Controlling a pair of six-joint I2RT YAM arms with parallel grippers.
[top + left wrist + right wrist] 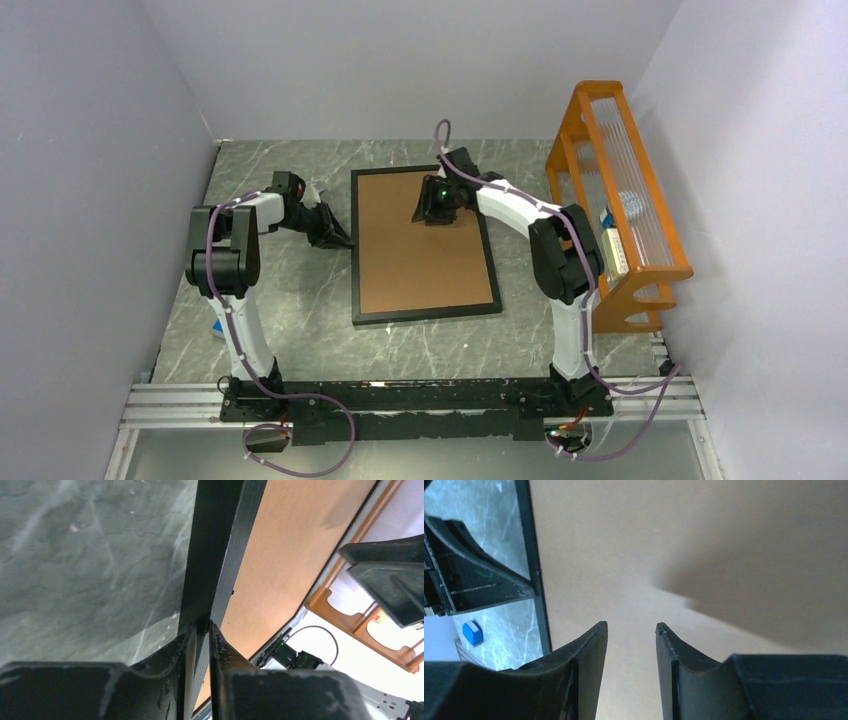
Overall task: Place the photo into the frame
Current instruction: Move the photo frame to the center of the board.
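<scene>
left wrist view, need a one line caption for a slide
Left end effector closed on the frame rail, brown backing board to one side, marble table to the other

Robot lab test cell, not a home or shop: plain pale panel walls (400,60) box in a grey marble-pattern tabletop (300,300) on three sides. A bare aluminium extrusion rail (180,405) runs along the near edge, with two white-and-black robot arms, left (240,330) and right (570,340), bolted to it on black base plates, and exposed purple cables (437,132) looped along the links. The only furniture is an orange wooden rack (610,150) with clear dividers against the right wall.
</scene>
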